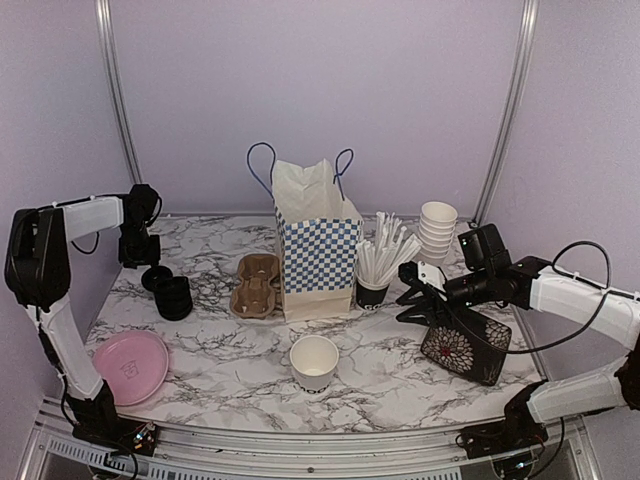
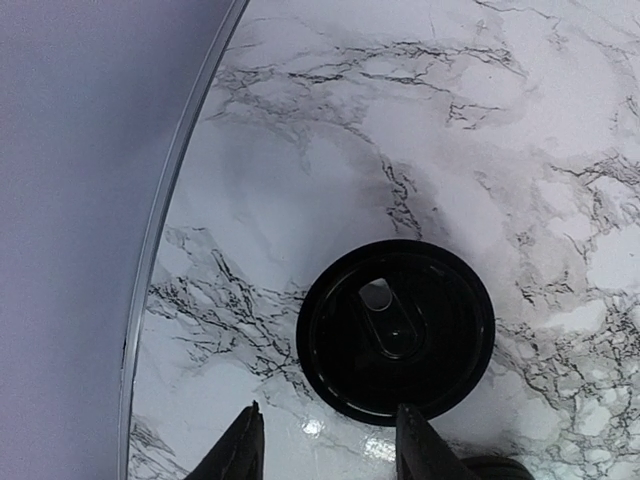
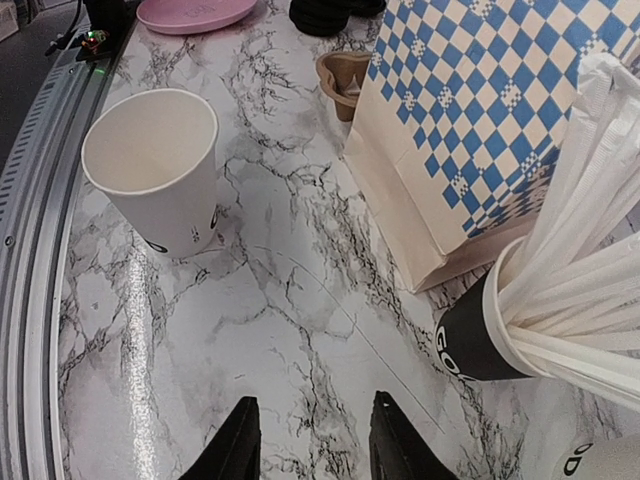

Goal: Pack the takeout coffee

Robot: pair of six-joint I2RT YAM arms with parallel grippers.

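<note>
Status: nothing packed yet.
- Cup [image 1: 314, 362]: one, open-topped, no lid on it. Stands on the counter [image 1: 225, 345] in front of the bag [image 1: 318, 245].
- Carrier [image 1: 255, 285]: one, empty, just left of the bag.
- Lid [image 2: 395, 330]: one loose, flat on the counter well left of the bag, directly under the left fingers [image 2: 243, 452].
- Left fingers: apart, holding nothing.
- Right fingers [image 3: 238, 445]: right of the bag, likewise apart and empty.

Left to do, as I judge it: lid the cup, seat it in the carrier, bag it.

Also present:
- One stack of spare cups [image 1: 438, 228], right of the bag, rims too close to count.
- One straw cup [image 1: 372, 292].
- One stack of black lids [image 1: 175, 298].
- One pink plate [image 1: 130, 365].
</note>
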